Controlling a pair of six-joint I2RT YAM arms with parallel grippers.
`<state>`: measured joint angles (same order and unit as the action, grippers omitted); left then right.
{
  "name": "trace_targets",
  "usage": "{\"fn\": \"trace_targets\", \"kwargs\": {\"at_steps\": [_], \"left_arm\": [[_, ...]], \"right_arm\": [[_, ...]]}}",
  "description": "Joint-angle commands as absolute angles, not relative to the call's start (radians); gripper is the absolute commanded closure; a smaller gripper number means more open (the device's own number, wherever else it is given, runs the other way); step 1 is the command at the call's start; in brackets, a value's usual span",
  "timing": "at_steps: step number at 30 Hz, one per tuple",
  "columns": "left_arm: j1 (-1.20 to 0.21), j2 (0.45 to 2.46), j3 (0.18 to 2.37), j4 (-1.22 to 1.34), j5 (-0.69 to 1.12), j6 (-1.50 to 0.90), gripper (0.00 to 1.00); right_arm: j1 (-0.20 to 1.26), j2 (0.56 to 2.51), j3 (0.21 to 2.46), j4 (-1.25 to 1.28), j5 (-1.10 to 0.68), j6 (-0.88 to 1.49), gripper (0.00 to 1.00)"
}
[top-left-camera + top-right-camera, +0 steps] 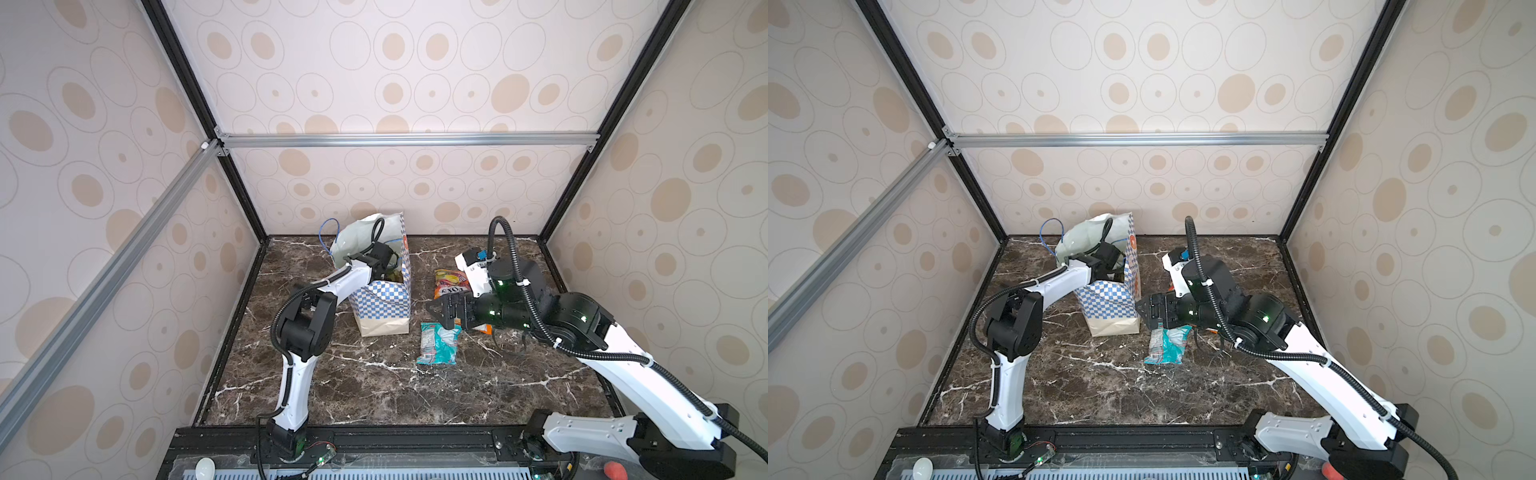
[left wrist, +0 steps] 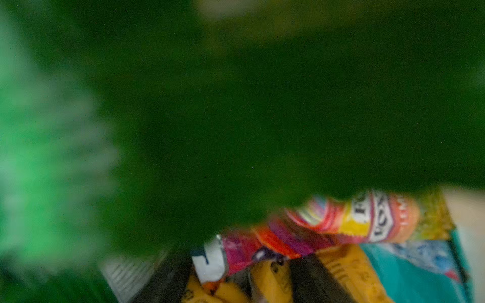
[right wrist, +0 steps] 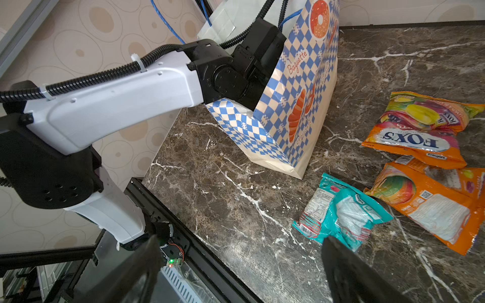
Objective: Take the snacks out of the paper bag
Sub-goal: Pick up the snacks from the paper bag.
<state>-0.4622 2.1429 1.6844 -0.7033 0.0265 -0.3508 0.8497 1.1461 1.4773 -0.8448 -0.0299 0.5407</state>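
The dark marbled surface (image 1: 374, 386) carries a checkered paper bag (image 1: 382, 307) standing just beyond the right pincer (image 1: 436, 316), a teal packet (image 1: 438, 343) beneath it, and an orange sweets packet (image 1: 451, 282) touching a second orange packet (image 3: 433, 207) alongside.

Paper bag (image 3: 296, 105) matt, creased; snack packets (image 3: 414, 136) glossy crinkled plastic; tabletop (image 3: 223, 196) polished marble-look.

You see a dark marble tabletop (image 1: 374, 386) closed in by beige walls (image 1: 415, 62) printed with ovals; a silver bar (image 1: 407, 139) crosses the back wall, and a black rail (image 1: 395, 437) runs along the front edge.
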Motion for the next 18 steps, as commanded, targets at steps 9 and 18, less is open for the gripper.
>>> {"fn": "trace_targets", "kwargs": {"at_steps": [9, 18], "left_arm": [[-0.464, 2.118, 1.797, -0.846, -0.001, -0.349, 0.92], [-0.47, 2.059, 1.887, -0.898, -0.031, -0.355, 1.0]], "right_arm": [[0.856, 1.126, 1.482, -0.843, -0.029, 0.542, 0.01], [0.857, 1.123, 1.479, -0.842, -0.031, 0.543, 0.02]]}}
